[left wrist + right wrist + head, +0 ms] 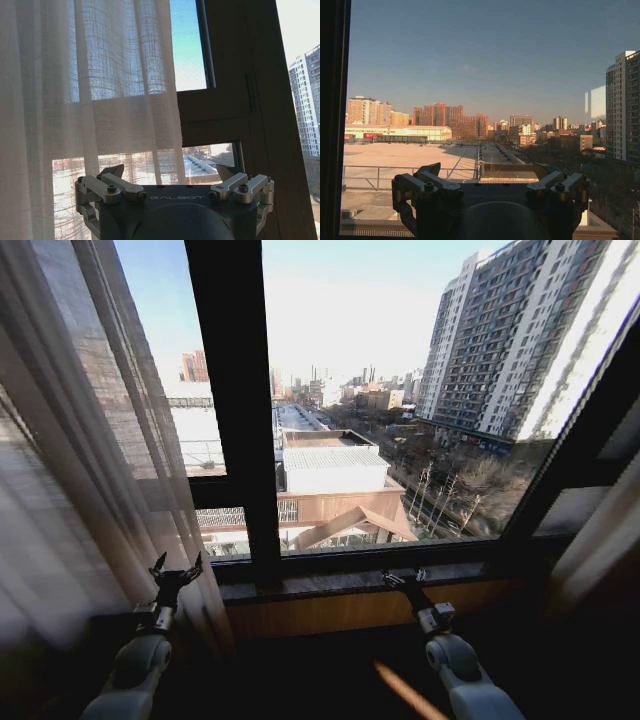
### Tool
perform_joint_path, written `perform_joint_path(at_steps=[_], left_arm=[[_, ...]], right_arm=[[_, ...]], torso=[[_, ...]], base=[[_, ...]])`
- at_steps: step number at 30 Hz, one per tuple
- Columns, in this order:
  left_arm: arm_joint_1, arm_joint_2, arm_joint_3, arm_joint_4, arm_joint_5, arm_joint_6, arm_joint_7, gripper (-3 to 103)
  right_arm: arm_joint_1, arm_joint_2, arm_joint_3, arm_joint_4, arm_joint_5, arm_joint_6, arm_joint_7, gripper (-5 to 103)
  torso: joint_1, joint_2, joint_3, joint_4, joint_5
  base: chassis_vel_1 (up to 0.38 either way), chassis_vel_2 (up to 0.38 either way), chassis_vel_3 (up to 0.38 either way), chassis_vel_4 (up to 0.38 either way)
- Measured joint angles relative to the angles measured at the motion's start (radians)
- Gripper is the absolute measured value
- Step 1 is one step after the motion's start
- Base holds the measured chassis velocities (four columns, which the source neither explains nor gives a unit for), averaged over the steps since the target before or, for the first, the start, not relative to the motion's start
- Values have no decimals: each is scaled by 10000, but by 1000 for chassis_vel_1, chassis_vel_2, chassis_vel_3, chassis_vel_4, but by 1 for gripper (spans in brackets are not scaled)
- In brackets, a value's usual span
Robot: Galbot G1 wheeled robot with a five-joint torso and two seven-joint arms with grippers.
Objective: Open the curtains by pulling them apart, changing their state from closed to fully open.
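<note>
Beyond the dark-framed window (236, 440), city blocks sit under clear sky. We log the sheer cream-white pleated curtains (80, 470) gathered at the robot's left; a pale panel edge (600, 540) hangs at far right. Left gripper (176, 571) sits just beside the fabric, fingers spread, holding nothing. Right gripper (405, 579) rests low near the sill, fingers also spread and empty. Risk, in our judgement: loose sheer folds could snag on the left fingers. Legible writing: "GALBOT" (177, 198) on the left gripper body.
</note>
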Motion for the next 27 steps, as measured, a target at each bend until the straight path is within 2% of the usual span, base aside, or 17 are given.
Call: perform_joint_path(at_steps=[4,7,8,15,27], left_arm=[[411,-168,-207,-593,6,211,-450,100],[1062,-434,-622,-1406,9,617,-1289,100],[1101,-438,-651,-1408,7,613,-1345,100],[824,-276,-415,-1093,-160,488,-1373,100],[529,-291,-76,-686,-129,488,-1356,100]], right_arm=[[0,0,0,1,0,-1,2,100],[0,0,0,0,0,0,2,100],[0,0,0,1,0,0,2,100],[0,0,0,1,0,0,2,100],[-1,0,0,1,0,0,1,100]], torso=[[0,1,0,-2,0],[-2,1,-1,5,6],[-4,2,-1,7,6],[1,1,1,-2,0],[-3,0,0,1,1]], base=[[0,0,0,0],[0,0,0,0],[0,0,0,0],[-26,53,46,-41],[-10,13,8,-17]])
